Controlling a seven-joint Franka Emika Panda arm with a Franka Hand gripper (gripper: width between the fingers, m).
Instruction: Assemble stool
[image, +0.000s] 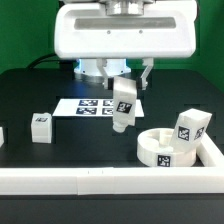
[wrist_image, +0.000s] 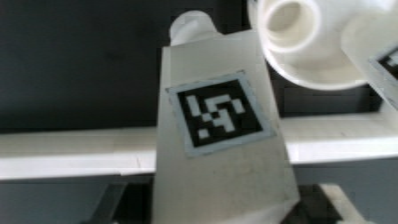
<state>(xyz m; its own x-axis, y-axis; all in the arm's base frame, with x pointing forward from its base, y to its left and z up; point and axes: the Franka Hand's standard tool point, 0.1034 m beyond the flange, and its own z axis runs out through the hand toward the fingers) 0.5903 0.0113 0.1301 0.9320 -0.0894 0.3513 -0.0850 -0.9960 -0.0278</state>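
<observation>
My gripper (image: 124, 88) is shut on a white tagged stool leg (image: 124, 105) and holds it above the table, hanging down with a slight tilt. In the wrist view the leg (wrist_image: 214, 130) fills the middle, its tag facing the camera, between the two fingers (wrist_image: 349, 200). The round white seat (image: 160, 147) lies at the exterior view's right near the front bar, with a second tagged leg (image: 189, 127) resting on it. In the wrist view the seat (wrist_image: 317, 40) is to the right of the held leg's tip. A third leg (image: 41, 126) lies on the table at the left.
The marker board (image: 90, 104) lies flat behind the held leg. A long white border bar (image: 100, 180) runs along the front edge, and another runs up the right side (image: 212, 150). It also crosses the wrist view (wrist_image: 71, 150).
</observation>
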